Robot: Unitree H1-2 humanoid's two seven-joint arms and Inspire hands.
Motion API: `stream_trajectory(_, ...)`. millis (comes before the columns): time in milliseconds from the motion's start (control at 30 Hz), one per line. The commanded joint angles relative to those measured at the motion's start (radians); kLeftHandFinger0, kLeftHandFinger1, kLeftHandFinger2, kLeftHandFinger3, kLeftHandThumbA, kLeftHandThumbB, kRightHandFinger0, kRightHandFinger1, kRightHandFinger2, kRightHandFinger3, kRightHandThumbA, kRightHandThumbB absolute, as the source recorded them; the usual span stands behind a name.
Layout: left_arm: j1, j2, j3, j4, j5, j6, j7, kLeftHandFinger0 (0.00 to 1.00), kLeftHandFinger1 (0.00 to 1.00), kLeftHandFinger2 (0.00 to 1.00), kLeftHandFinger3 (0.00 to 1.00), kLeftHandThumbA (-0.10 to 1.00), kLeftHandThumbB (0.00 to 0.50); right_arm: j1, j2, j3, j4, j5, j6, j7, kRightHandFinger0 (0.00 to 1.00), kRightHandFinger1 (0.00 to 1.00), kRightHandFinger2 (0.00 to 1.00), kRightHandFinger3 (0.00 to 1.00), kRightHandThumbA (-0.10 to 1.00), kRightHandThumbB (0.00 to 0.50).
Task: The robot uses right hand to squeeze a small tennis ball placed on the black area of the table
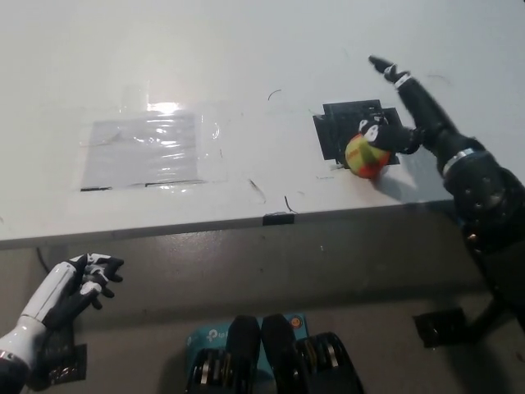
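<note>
ball [366,156] on taped patch [338,130] (table's [246,57] right), right hand [414,115] beside it

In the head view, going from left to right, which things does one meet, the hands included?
White left hand → clear plastic sheet → black tape patch → tennis ball → black right hand.
</note>
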State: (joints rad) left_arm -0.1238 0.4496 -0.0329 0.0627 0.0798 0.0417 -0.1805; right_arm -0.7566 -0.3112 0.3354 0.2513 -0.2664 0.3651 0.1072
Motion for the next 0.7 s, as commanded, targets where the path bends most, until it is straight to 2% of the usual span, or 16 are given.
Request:
stream_trajectory(0, -0.02, 0.005, 0.014, -0.025, -0.006, -0.011, -0.011, 0.43, 0.49, 0.57, 0.66, 0.83, 0.034, -0.081, -0.001, 0.041, 0.044, -0.101, 0.0, 0.011, 1.0, 1.0, 1.0, 1.0, 0.55, 0.5)
stream_trajectory(100, -0.023, 0.006, 0.011, -0.018, -0.001, -0.027, -0.012, 0.42, 0.48, 0.56, 0.65, 0.86, 0.047, -0.086, 0.007, 0.05, 0.082, -0.116, -0.01, -0.002, 1.0, 1.0, 1.0, 1.0, 0.55, 0.5)
stream_trajectory(200, -0.024, 0.006, 0.01, -0.028, 0.003, -0.006, -0.013, 0.41, 0.48, 0.56, 0.64, 0.85, 0.038, -0.1, 0.025, 0.061, 0.165, -0.139, -0.042, -0.034, 1.0, 1.0, 1.0, 1.0, 0.54, 0.48)
stream_trajectory(300, -0.034, 0.009, 0.004, -0.031, 0.007, 0.003, -0.02, 0.42, 0.48, 0.56, 0.65, 0.84, 0.016, -0.106, 0.046, 0.052, 0.245, -0.147, -0.083, -0.067, 1.0, 1.0, 1.0, 1.0, 0.53, 0.492)
stream_trajectory(400, -0.039, 0.009, -0.001, -0.029, 0.014, -0.003, -0.022, 0.43, 0.49, 0.56, 0.65, 0.86, 0.037, -0.11, 0.06, 0.052, 0.302, -0.161, -0.11, -0.086, 1.0, 1.0, 1.0, 1.0, 0.52, 0.492)
stream_trajectory(433, -0.04, 0.01, -0.006, -0.031, 0.026, -0.022, -0.018, 0.41, 0.47, 0.54, 0.64, 0.86, 0.003, -0.119, 0.067, 0.076, 0.35, -0.183, -0.125, -0.086, 1.0, 1.0, 1.0, 1.0, 0.5, 0.464)
stream_trajectory(467, -0.042, 0.01, -0.008, -0.034, 0.027, -0.021, -0.02, 0.4, 0.47, 0.54, 0.63, 0.84, 0.0, -0.12, 0.069, 0.082, 0.367, -0.191, -0.134, -0.088, 1.0, 1.0, 1.0, 1.0, 0.44, 0.468)
stream_trajectory(500, -0.045, 0.01, -0.01, -0.037, 0.032, -0.017, -0.019, 0.4, 0.47, 0.53, 0.63, 0.84, 0.0, -0.124, 0.07, 0.092, 0.388, -0.202, -0.137, -0.091, 1.0, 1.0, 1.0, 1.0, 0.49, 0.461)
stream_trajectory(600, -0.054, 0.015, -0.011, -0.046, 0.033, -0.008, -0.025, 0.38, 0.45, 0.52, 0.63, 0.79, 0.0, -0.13, 0.081, 0.092, 0.458, -0.209, -0.15, -0.109, 1.0, 1.0, 1.0, 1.0, 0.44, 0.453)
stream_trajectory(667, -0.057, 0.014, -0.009, -0.051, 0.027, 0.004, -0.029, 0.42, 0.49, 0.56, 0.65, 0.79, 0.0, -0.134, 0.087, 0.09, 0.494, -0.207, -0.168, -0.113, 1.0, 1.0, 1.0, 1.0, 0.43, 0.448)
